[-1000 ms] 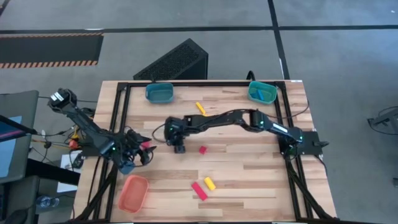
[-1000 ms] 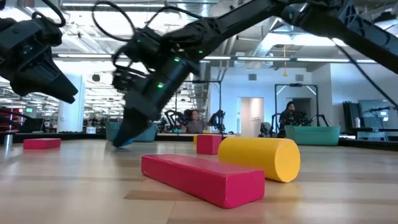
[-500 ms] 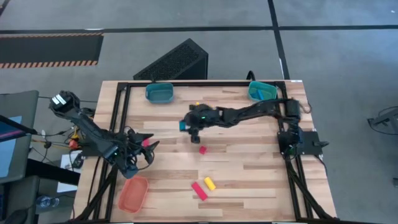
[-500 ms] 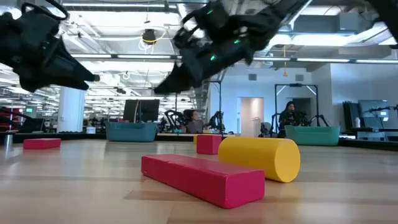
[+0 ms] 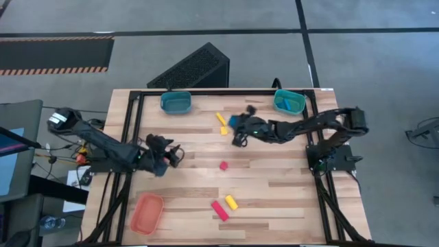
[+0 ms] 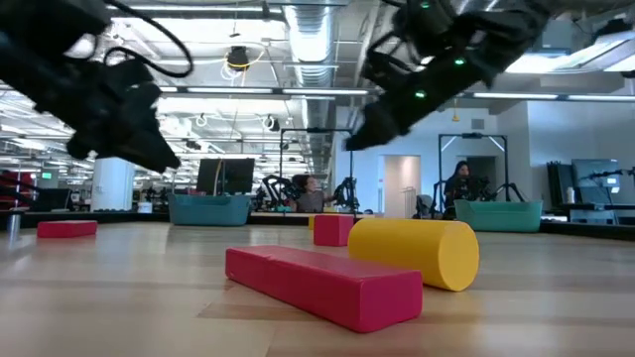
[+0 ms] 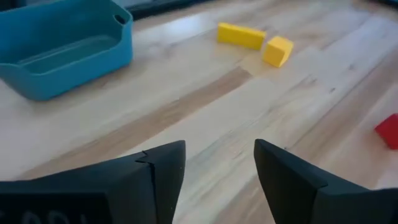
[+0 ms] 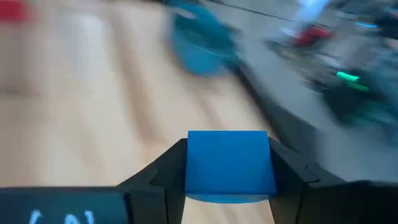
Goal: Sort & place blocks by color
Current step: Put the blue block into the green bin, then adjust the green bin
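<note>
The table (image 5: 274,199) is a light wooden surface inside a black frame. Three trays sit on it: a teal tray (image 5: 176,103) at the far edge left of centre, a second teal tray (image 5: 289,101) near the far right corner, and an orange tray (image 5: 146,212) at the near left.

The right arm reaches across the far half of the table. Its right pincer (image 5: 237,124) hangs above the surface between the two teal trays, and the right wrist view shows it pinching a blue block (image 8: 229,165) squarely between its fingers (image 8: 161,174).

The left arm lies along the left side. Its left pincer (image 5: 173,156) is over the table's left part, fingers (image 7: 163,168) spread, with nothing between them.

Blocks loose on the table:
- a long red bar (image 5: 219,210) and a yellow cylinder (image 5: 232,202), just beside each other near the front centre;
- a red cube (image 5: 223,165) at mid-table;
- a yellow bar (image 5: 220,119) and a small yellow cube (image 5: 223,130) near the right pincer;
- a red block (image 6: 66,228) lying flat at the left in the low view.
</note>
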Robot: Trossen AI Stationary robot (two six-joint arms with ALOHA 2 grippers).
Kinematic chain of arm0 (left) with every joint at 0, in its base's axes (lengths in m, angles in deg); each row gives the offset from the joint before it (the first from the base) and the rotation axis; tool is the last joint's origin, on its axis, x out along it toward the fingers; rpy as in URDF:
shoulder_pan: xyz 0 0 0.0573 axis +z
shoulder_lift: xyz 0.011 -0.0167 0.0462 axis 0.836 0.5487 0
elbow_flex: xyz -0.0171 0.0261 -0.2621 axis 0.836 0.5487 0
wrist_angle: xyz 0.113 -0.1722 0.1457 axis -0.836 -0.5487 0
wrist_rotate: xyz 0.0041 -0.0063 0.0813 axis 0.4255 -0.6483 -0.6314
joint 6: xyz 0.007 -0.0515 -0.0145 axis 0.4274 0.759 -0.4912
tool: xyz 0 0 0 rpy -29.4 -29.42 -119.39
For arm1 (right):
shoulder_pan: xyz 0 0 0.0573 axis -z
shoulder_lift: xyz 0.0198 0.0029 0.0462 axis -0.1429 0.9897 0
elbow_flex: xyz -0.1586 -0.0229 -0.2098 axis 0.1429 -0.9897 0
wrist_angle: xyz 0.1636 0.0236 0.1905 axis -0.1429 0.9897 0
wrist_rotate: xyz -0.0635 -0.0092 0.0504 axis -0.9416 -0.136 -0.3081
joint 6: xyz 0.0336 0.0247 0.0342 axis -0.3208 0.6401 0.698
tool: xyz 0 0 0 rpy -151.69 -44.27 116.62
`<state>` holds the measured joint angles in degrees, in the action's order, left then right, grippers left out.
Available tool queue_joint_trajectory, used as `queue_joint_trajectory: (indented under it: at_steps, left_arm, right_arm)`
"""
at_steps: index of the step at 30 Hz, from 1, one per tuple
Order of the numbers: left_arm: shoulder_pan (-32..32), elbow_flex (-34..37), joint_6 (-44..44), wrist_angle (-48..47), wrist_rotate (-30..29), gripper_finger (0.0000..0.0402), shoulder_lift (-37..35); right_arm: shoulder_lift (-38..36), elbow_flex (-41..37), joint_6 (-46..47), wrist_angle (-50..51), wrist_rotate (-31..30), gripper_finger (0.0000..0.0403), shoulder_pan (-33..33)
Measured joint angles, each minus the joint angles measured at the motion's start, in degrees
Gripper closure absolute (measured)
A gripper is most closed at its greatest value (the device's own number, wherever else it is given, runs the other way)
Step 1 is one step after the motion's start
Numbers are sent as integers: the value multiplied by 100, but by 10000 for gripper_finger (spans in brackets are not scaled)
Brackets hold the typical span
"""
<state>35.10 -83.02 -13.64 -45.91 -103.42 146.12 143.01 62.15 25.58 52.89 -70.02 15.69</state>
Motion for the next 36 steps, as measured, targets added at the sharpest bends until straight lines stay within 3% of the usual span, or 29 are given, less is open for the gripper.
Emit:
queue_joint_trajectory:
  at_steps: [2,5,10,15,22,27,33,36]
  left_arm:
    - [357,0,-444,205,255,229,-37]
    - [895,0,-1010,574,283,236,-32]
    - [1618,0,-1952,1214,93,244,-32]
    - [2063,0,-2993,1832,470,247,-32]
    - [2219,0,-3399,2017,946,247,-32]
    - [2203,0,-3184,1894,778,247,79]
    - [2448,2,-3071,2166,-389,247,569]
    - [2834,4,-3457,2797,-241,247,834]
  right_arm:
    - [-290,-363,-79,-54,-697,226,80]
    - [-597,-910,21,-428,-1159,228,391]
    - [-1104,-1576,1035,-394,-1797,222,1331]
    - [-1297,-1745,2451,427,-1631,221,2413]
    - [-960,-1759,3007,1144,-1579,212,3484]
    - [-847,-1732,3383,1423,-1748,185,3520]
    - [-859,-1735,3465,1431,-1777,146,3499]
    - [-866,-1735,3363,1442,-1771,134,3490]
